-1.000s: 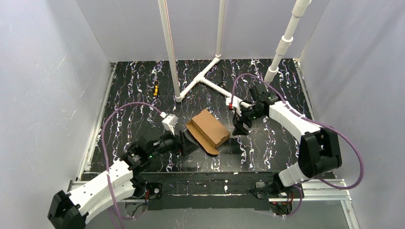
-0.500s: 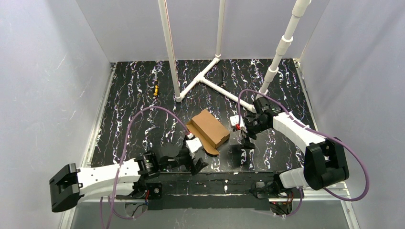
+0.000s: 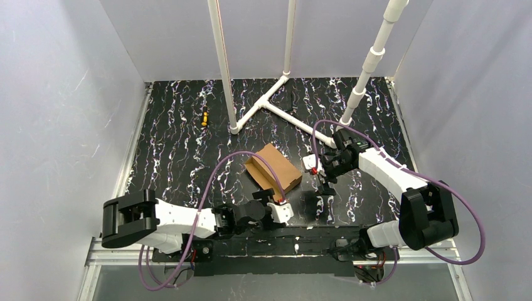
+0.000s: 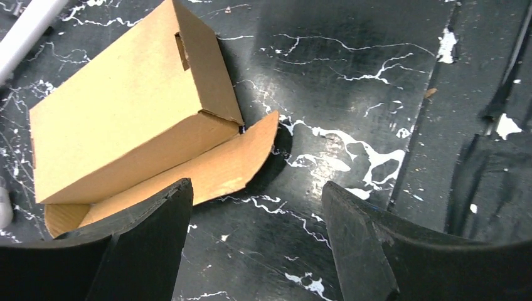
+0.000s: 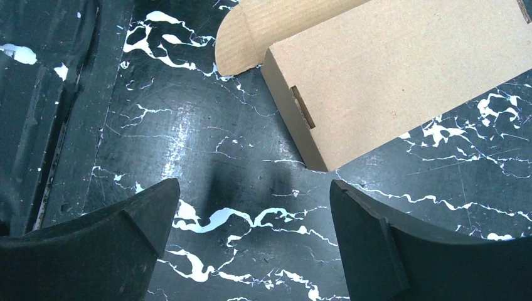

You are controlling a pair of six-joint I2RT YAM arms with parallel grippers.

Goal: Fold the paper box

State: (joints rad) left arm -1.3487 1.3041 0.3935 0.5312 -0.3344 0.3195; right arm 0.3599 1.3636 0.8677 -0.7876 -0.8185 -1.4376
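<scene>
The paper box (image 3: 274, 168) is a small brown cardboard box lying flat mid-table, and one rounded flap (image 4: 238, 157) is spread on the table at its near side. In the left wrist view the box (image 4: 125, 119) sits up and to the left of my left gripper (image 4: 256, 188), which is open and empty just short of the flap. From above, that gripper (image 3: 266, 197) is at the box's near corner. My right gripper (image 3: 319, 193) hovers just right of the box, wide open over bare table (image 5: 254, 185). Its camera shows the box (image 5: 401, 69) at the upper right, apart from the fingers.
A white pipe frame (image 3: 263, 103) stands on the far half of the black marbled table. A small yellow and black object (image 3: 204, 116) lies at the far left. The metal rail (image 3: 295, 233) with the arm bases runs along the near edge. Grey walls close in both sides.
My left arm has swung right along the near edge, bringing its gripper from the box's left side to its near corner. My right gripper drew back toward me, opened wider, then stayed still.
</scene>
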